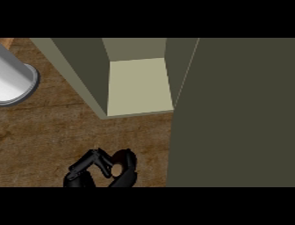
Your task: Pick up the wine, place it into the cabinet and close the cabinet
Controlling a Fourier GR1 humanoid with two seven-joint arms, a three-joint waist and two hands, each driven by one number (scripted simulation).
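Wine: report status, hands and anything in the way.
Right hand shut on wine, near lower edge. Left hand not in view. Cabinet open ahead, door swung out at right. Grey cylinder far left, off the path.

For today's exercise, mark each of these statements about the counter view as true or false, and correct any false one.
1. The cabinet stands open, its pale inside showing. True.
2. A black hand shows at the view's lower edge, fingers curled round a dark thing. True.
3. The hand is inside the cabinet. False: it is over the wooden counter, short of the opening.
4. A red bowl sits at upper left. False: a light grey cylinder lies there.
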